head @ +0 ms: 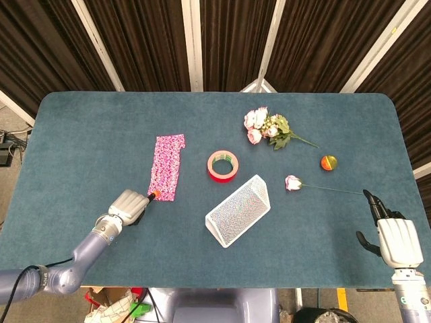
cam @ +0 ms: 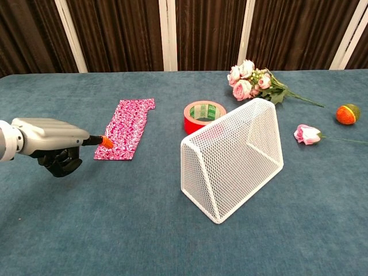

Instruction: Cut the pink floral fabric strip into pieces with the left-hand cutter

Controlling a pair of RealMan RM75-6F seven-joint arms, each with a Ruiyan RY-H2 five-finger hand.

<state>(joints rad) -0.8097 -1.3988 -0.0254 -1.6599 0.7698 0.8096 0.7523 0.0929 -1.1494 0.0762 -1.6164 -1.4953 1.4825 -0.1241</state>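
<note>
A teal, felt-like tabletop with rounded corners fills the scene, backed by dark brown curtains hung between white posts. The pink floral fabric strip lies flat on the left half, its long axis running near to far with a slight lean to the right at the far end; it is a narrow rectangle, magenta with a dense pale flower print, and its far right corner juts out a little. The left hand has its fingers wrapped around the cutter, whose orange tip points right and touches the strip's near left corner. The right hand rests at the near right edge, holding nothing, fingers loosely apart. Right of the strip sit a red tape roll and a white mesh basket on its side.
</note>
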